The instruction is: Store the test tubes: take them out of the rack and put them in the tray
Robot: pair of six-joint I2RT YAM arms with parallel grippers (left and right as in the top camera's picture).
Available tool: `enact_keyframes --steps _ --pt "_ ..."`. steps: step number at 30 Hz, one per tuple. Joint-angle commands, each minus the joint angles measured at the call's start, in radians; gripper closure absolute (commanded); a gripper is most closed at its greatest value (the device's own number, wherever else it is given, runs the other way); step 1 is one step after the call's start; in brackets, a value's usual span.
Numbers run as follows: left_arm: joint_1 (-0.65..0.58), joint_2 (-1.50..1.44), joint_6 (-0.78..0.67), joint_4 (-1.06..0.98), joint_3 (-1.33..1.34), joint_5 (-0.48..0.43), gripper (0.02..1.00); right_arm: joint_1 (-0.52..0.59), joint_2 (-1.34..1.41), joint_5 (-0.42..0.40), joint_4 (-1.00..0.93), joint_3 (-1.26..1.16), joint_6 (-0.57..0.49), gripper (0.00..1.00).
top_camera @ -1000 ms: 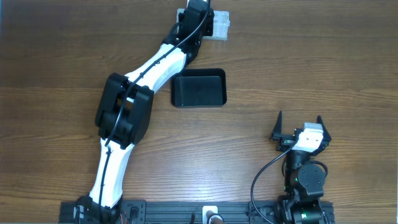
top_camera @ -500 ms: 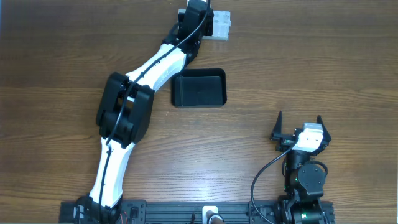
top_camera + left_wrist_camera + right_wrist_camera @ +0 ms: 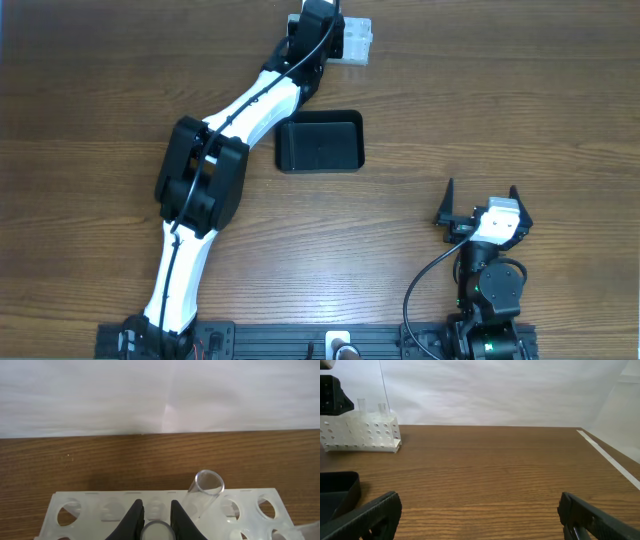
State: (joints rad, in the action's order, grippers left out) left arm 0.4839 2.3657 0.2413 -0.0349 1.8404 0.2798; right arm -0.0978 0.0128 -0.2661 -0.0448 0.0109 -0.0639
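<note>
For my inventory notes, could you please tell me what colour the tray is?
The tray is black, seen most clearly in the top view.

Bench: my work surface is a brown wood-grain table (image 3: 520,110). A black tray (image 3: 320,143) lies flat on it, open side up. A white perforated rack (image 3: 355,42) stands beyond the tray, toward the far edge and apart from it. A black mounting rail (image 3: 300,340) sits along the near edge, well apart from the tray.
</note>
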Motion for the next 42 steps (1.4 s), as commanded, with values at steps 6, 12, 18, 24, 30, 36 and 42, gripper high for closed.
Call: enact_keyframes --steps 6,12,18,24,30,36,42 --pt "0.016 -0.302 -0.060 0.146 0.025 0.025 0.939 0.006 -0.008 -0.013 -0.001 -0.006 -0.005 0.009" --pt "0.029 -0.447 -0.073 0.280 0.025 0.019 0.943 0.006 -0.008 -0.013 -0.001 -0.006 -0.005 0.009" --pt "0.060 -0.468 0.093 0.602 0.024 -0.006 0.939 0.006 -0.008 -0.013 -0.001 -0.006 -0.005 0.009" --pt "0.078 -0.422 0.355 0.958 0.021 -0.015 0.976 0.006 -0.008 -0.013 -0.001 -0.006 -0.005 0.007" --pt "0.115 -0.317 0.355 0.981 0.020 -0.053 0.963 0.006 -0.008 -0.013 -0.001 -0.006 -0.005 0.009" --pt "0.112 -0.229 0.354 1.005 0.020 -0.052 0.963 0.006 -0.008 -0.013 -0.001 -0.006 -0.005 0.009" --pt "0.093 -0.192 0.354 1.020 0.020 -0.056 0.967 0.006 -0.008 -0.013 -0.001 -0.006 -0.005 0.007"
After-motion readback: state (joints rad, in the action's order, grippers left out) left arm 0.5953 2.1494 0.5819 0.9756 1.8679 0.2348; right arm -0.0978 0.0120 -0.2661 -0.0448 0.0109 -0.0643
